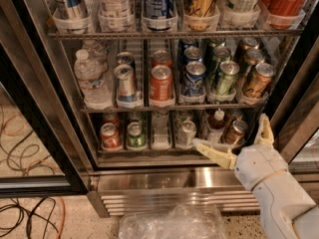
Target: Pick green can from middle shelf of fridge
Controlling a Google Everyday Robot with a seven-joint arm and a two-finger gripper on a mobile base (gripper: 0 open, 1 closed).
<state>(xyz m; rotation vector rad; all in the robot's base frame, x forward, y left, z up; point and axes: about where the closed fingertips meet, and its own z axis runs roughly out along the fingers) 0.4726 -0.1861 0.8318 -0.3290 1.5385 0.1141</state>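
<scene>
The green can (225,77) stands at the front of its lane on the middle shelf (164,106) of the fridge (164,183), right of centre, with another green can (215,57) behind it. It sits between a blue can (193,78) and a bronze can (258,80). My gripper (230,131) is open and empty. It hangs in front of the bottom shelf at the lower right, below the green can and apart from it. One finger (212,152) points left and the other finger (264,131) points up.
The middle shelf also holds a water bottle (92,78), a silver can (124,82) and an orange can (160,84). Taller cans (159,4) fill the rack above. Small cans and a bottle (216,123) stand below. A plastic bag (172,222) and cables (25,213) lie on the floor.
</scene>
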